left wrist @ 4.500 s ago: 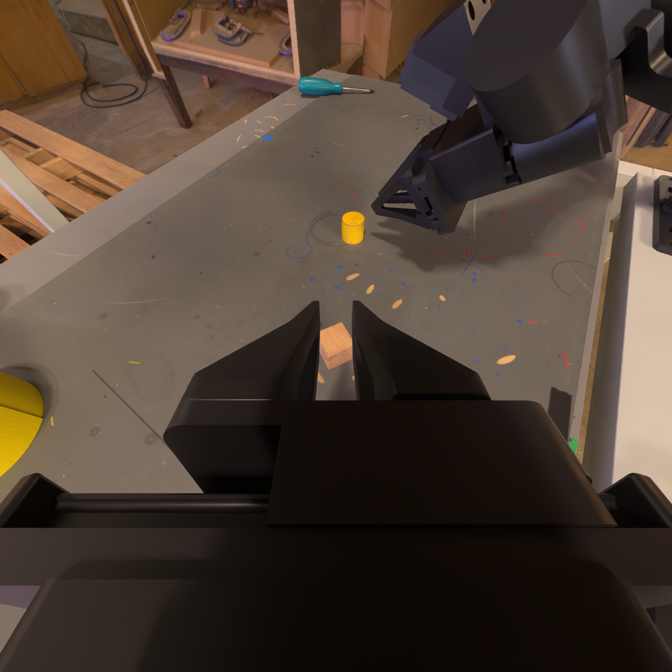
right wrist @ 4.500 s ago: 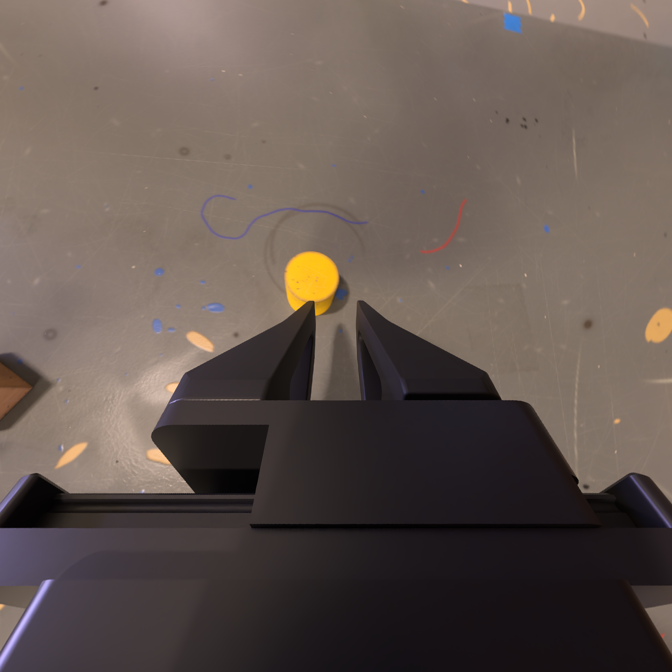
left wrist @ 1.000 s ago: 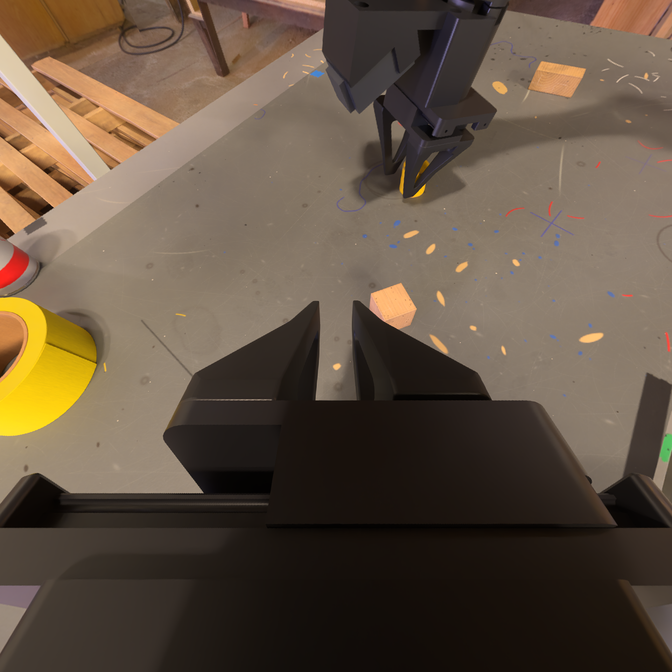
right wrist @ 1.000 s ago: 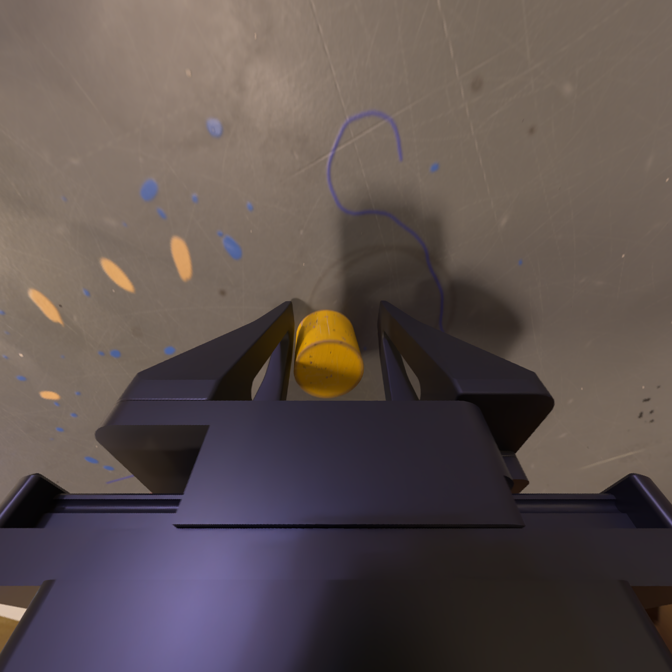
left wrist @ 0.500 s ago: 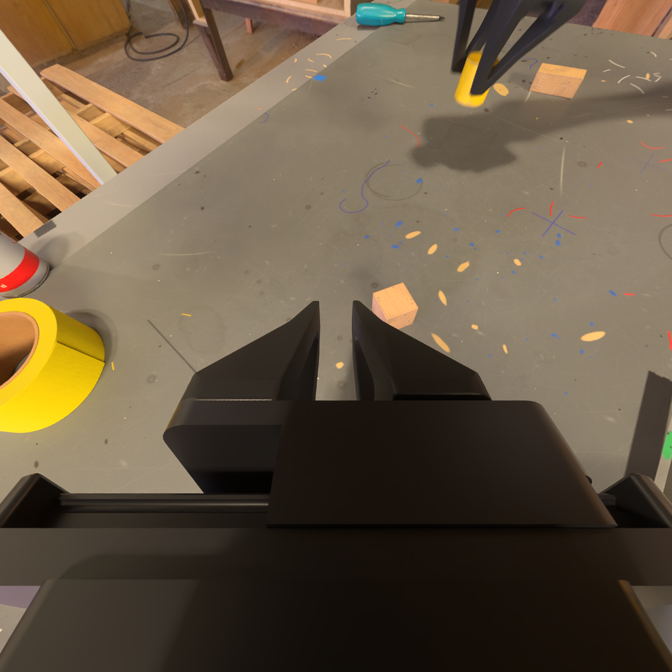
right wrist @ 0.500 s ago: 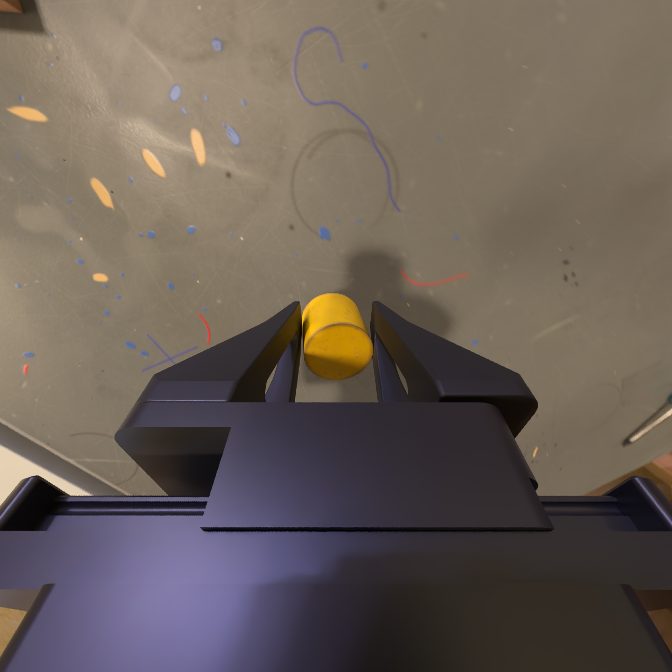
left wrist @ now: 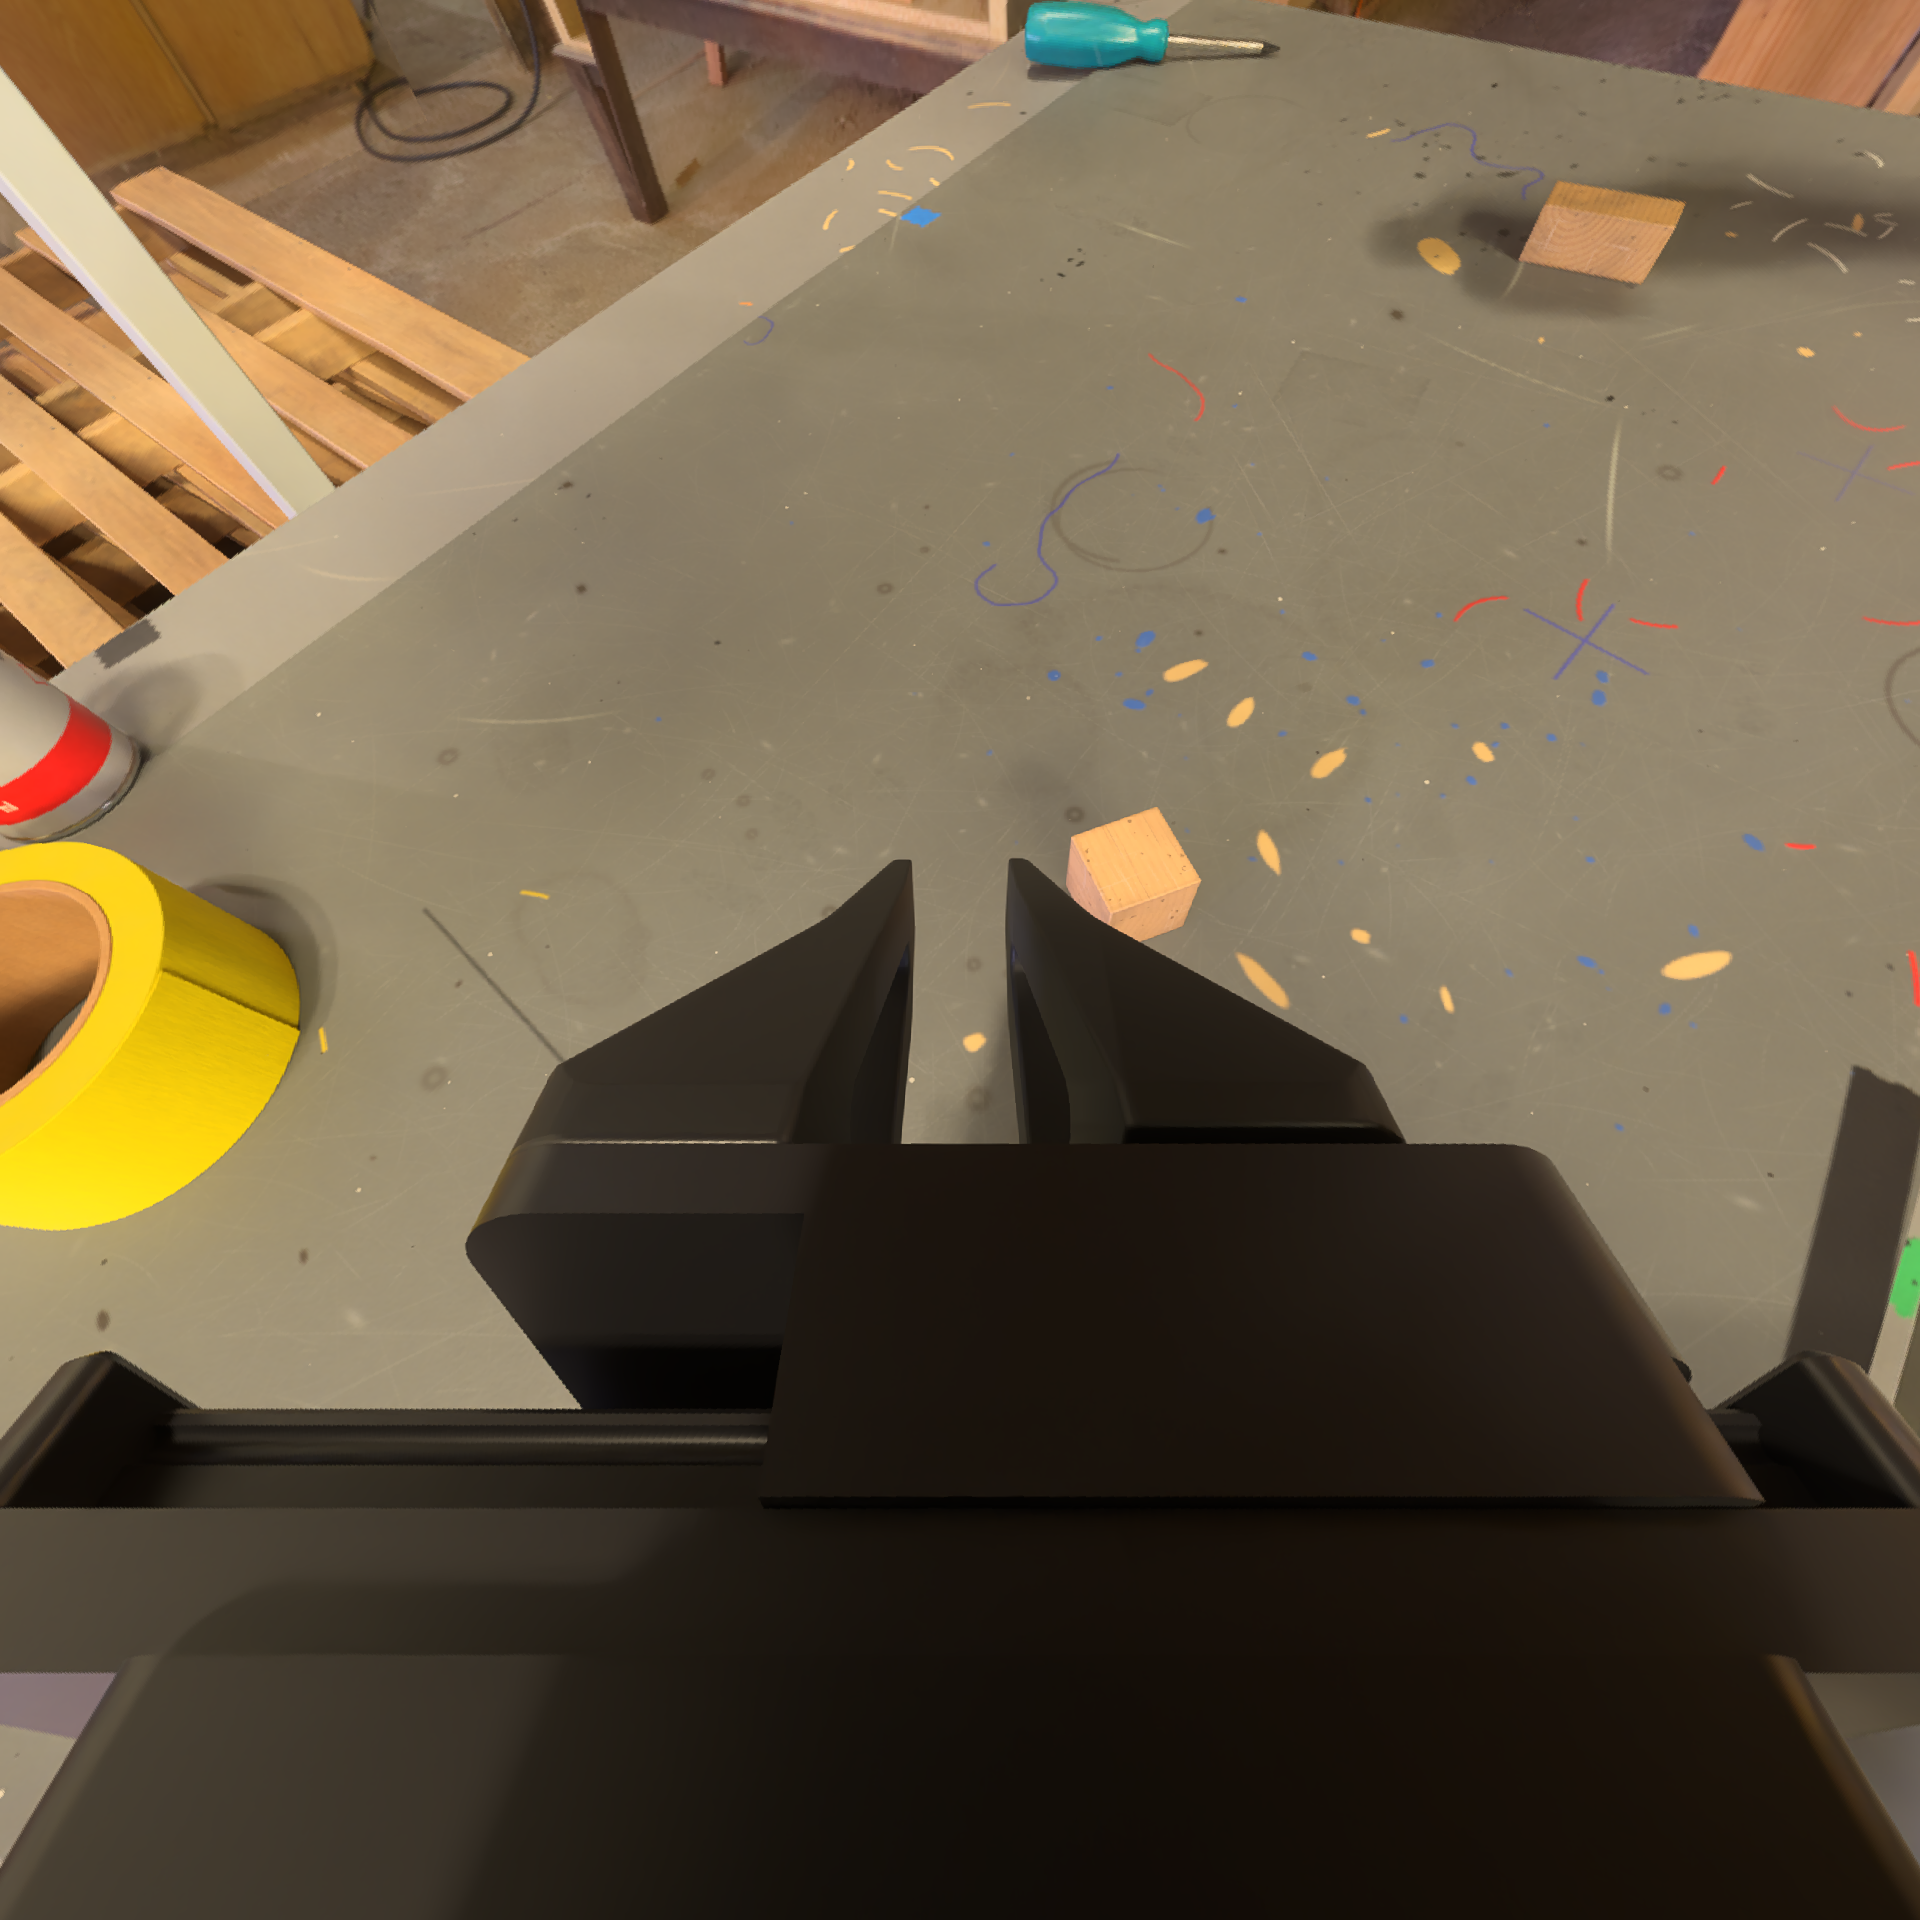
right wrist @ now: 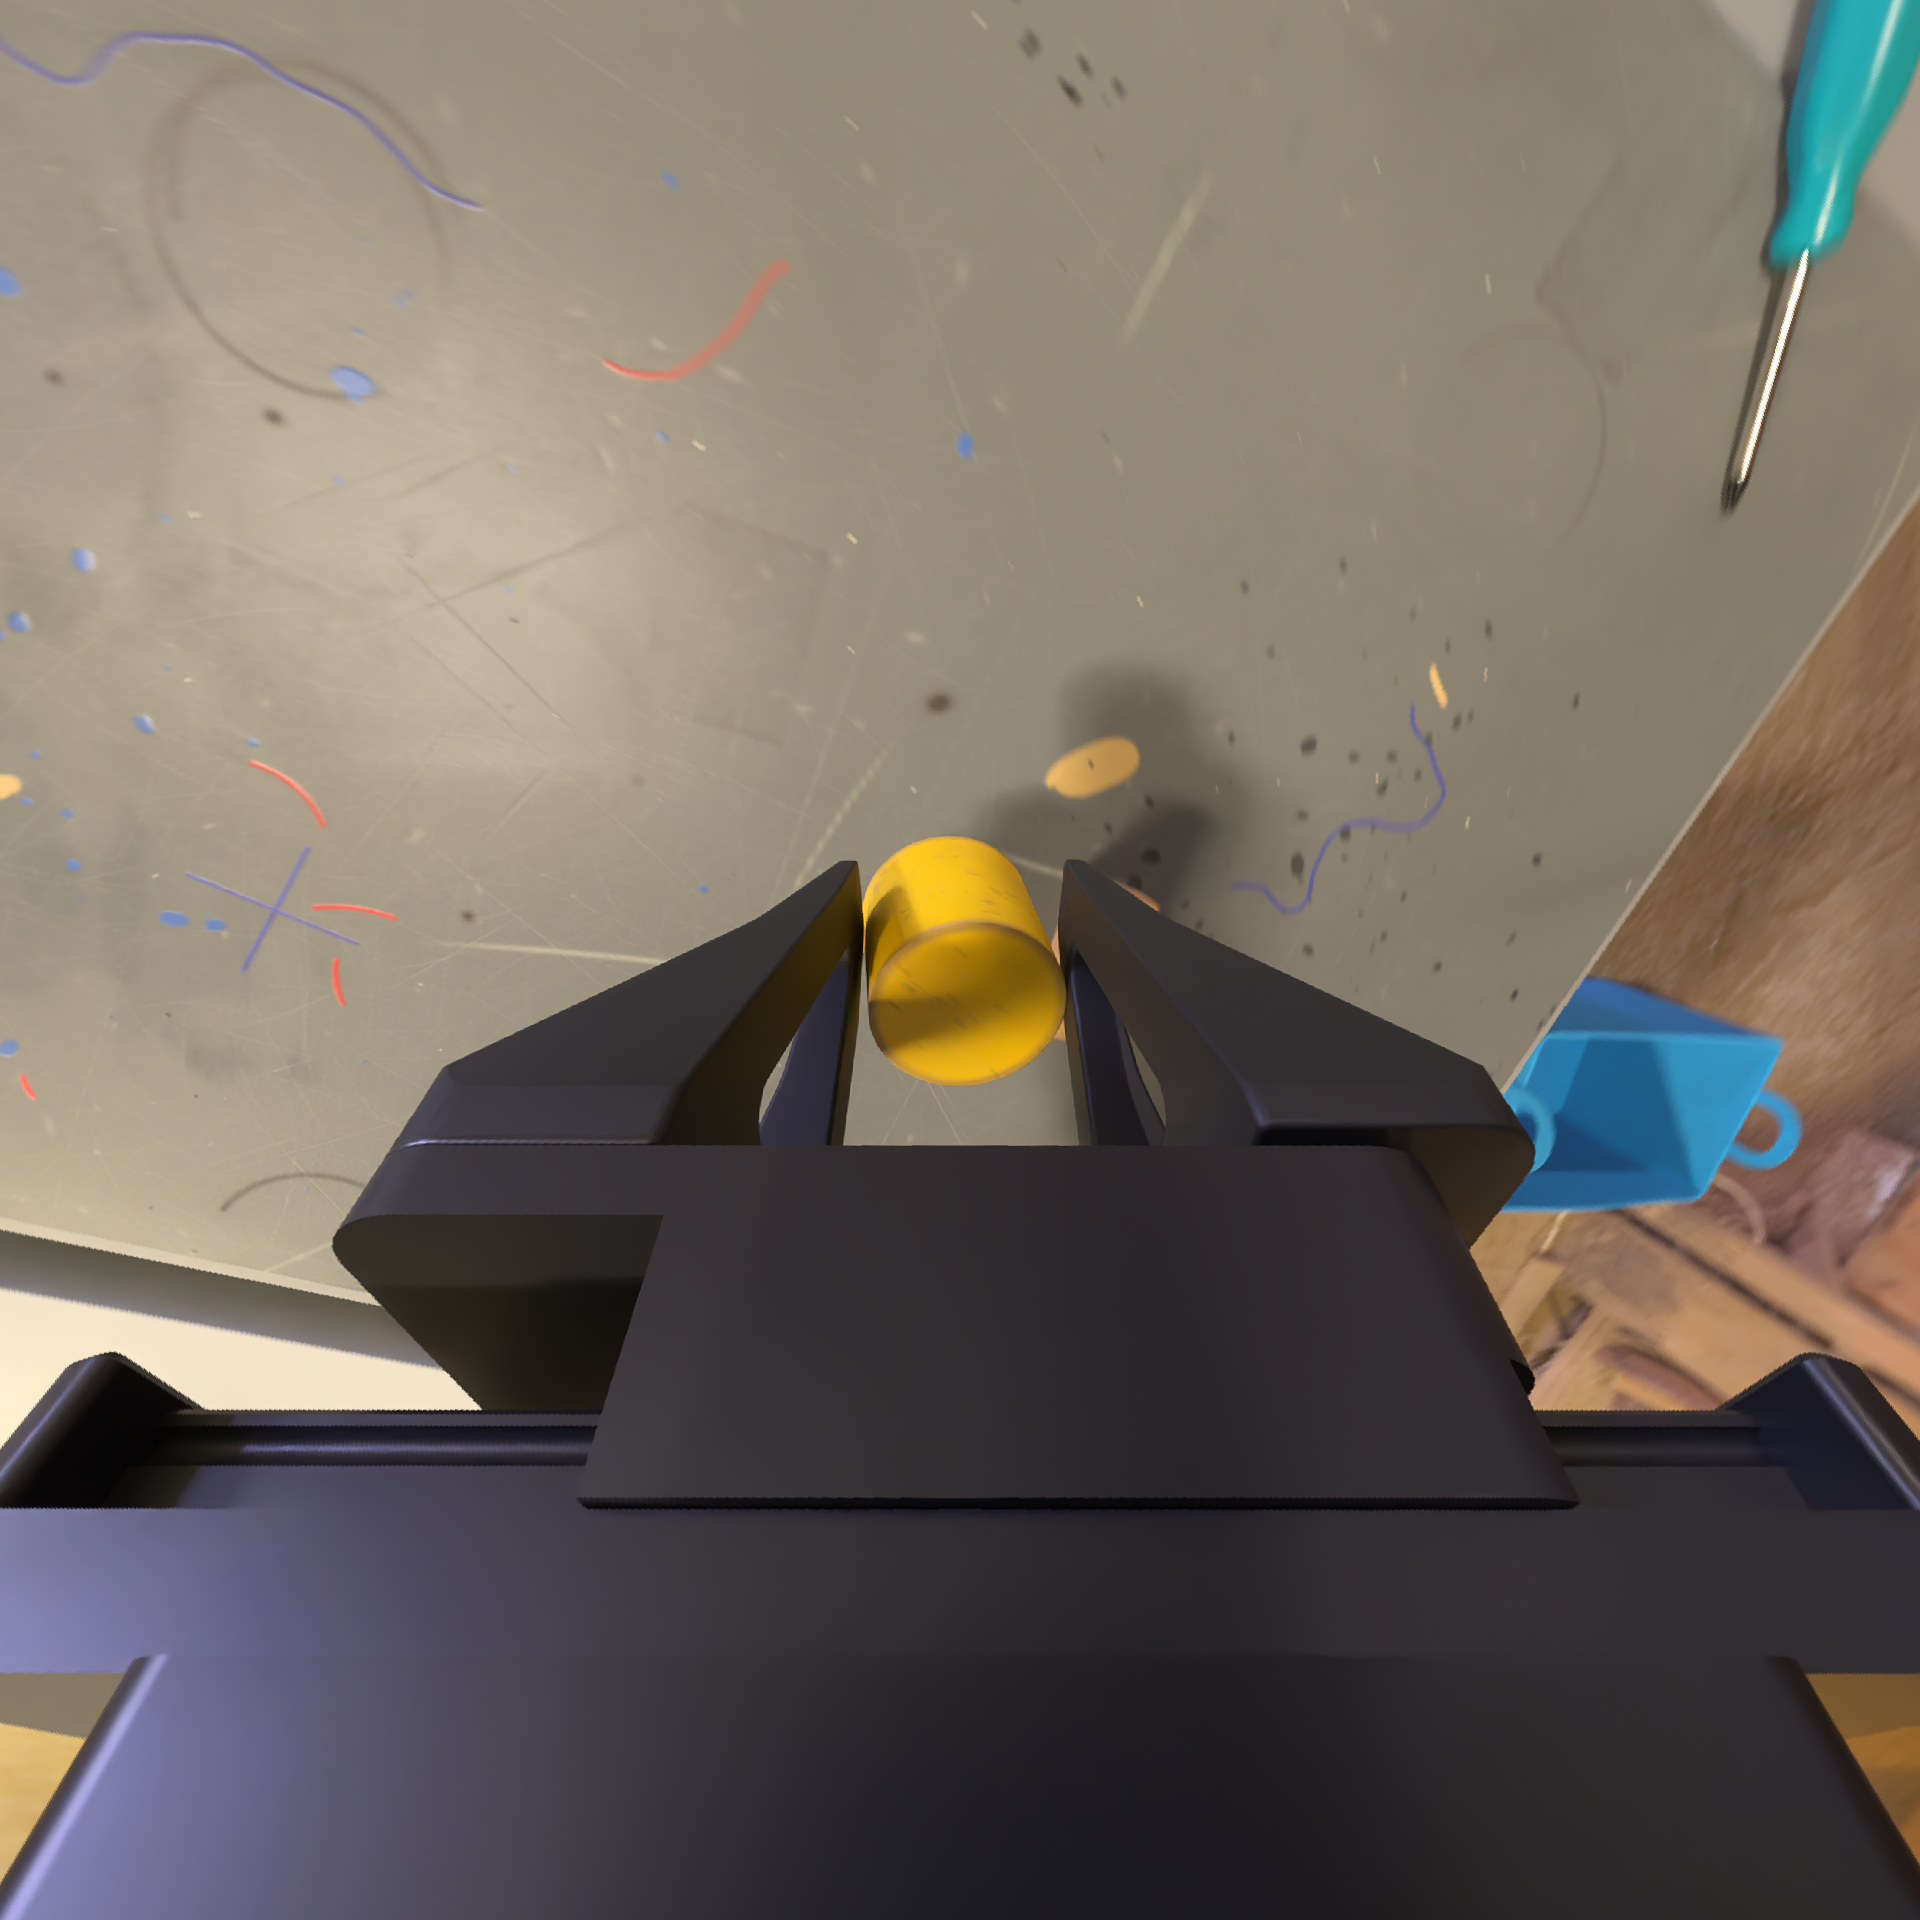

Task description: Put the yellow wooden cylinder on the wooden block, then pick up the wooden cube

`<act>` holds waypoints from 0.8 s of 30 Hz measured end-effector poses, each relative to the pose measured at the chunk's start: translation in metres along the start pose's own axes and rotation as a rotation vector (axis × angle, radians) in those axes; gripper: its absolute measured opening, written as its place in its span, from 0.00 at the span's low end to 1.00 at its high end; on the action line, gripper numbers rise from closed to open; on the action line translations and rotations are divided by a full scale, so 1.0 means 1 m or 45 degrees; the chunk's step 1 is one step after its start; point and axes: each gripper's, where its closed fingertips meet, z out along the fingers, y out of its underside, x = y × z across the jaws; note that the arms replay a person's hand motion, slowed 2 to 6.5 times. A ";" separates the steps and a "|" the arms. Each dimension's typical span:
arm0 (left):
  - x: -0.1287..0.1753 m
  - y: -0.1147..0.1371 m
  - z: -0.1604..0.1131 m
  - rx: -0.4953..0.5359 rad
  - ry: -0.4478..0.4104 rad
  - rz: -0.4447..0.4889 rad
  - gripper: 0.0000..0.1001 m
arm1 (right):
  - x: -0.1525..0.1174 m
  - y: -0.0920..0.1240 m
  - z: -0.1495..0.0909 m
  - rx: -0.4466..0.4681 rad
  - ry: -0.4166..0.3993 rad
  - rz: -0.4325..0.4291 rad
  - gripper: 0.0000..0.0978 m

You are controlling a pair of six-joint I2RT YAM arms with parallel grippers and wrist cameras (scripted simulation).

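My right gripper (right wrist: 963, 875) is shut on the yellow wooden cylinder (right wrist: 961, 966) and holds it above the grey table. A small tan bit beside its right finger may be the wooden block; I cannot tell. In the left wrist view the wooden block (left wrist: 1600, 231) lies at the far right of the table with a shadow around it. The right gripper is out of that view. The small wooden cube (left wrist: 1132, 873) sits on the table just right of my left gripper (left wrist: 961, 883). The left gripper is slightly open, empty and above the table.
A teal screwdriver (left wrist: 1101, 42) lies at the table's far edge and also shows in the right wrist view (right wrist: 1829, 135). A yellow tape roll (left wrist: 125, 1039) and a red-and-white can (left wrist: 52, 769) stand at the left. A blue container (right wrist: 1642, 1101) lies beyond the table edge.
The right gripper closed on the cylinder, lifted it off the table and carried it towards the far right, out of the left wrist view. The left gripper has also moved.
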 end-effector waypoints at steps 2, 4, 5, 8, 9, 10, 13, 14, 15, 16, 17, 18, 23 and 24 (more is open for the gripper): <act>0.001 -0.001 0.001 0.000 0.003 0.007 0.15 | 0.012 0.014 0.002 -0.019 0.012 0.088 0.33; 0.003 -0.002 0.001 0.000 0.007 0.013 0.15 | 0.021 0.028 0.006 -0.039 0.017 0.162 0.33; 0.004 -0.002 0.002 -0.001 0.009 0.016 0.15 | 0.025 0.034 0.009 -0.050 0.017 0.193 0.33; 0.007 -0.003 0.003 -0.005 0.014 0.024 0.15 | 0.035 0.053 0.019 -0.093 0.016 0.264 0.33; 0.008 -0.002 0.003 -0.008 0.015 0.027 0.15 | 0.038 0.059 0.023 -0.108 0.016 0.284 0.33; 0.009 -0.002 0.004 -0.010 0.016 0.031 0.15 | 0.040 0.064 0.027 -0.121 0.017 0.303 0.33; 0.010 -0.001 0.005 -0.019 0.017 0.042 0.15 | 0.046 0.078 0.039 -0.150 0.020 0.355 0.33; 0.010 -0.001 0.006 -0.022 0.016 0.044 0.15 | 0.047 0.082 0.043 -0.155 0.017 0.369 0.33; 0.010 -0.001 0.006 -0.025 0.015 0.045 0.15 | 0.048 0.086 0.047 -0.160 0.012 0.382 0.33; 0.010 0.000 0.006 -0.027 0.014 0.046 0.15 | 0.049 0.089 0.050 -0.163 0.009 0.393 0.33; 0.010 0.000 0.006 -0.029 0.013 0.048 0.15 | 0.050 0.091 0.054 -0.165 0.006 0.402 0.33; 0.010 0.000 0.007 -0.030 0.012 0.050 0.15 | 0.051 0.094 0.058 -0.168 0.005 0.411 0.33; 0.010 0.000 0.007 -0.032 0.008 0.054 0.15 | 0.055 0.105 0.075 -0.199 0.012 0.436 0.33; 0.010 0.000 0.008 -0.033 0.008 0.054 0.15 | 0.055 0.107 0.078 -0.207 0.014 0.440 0.33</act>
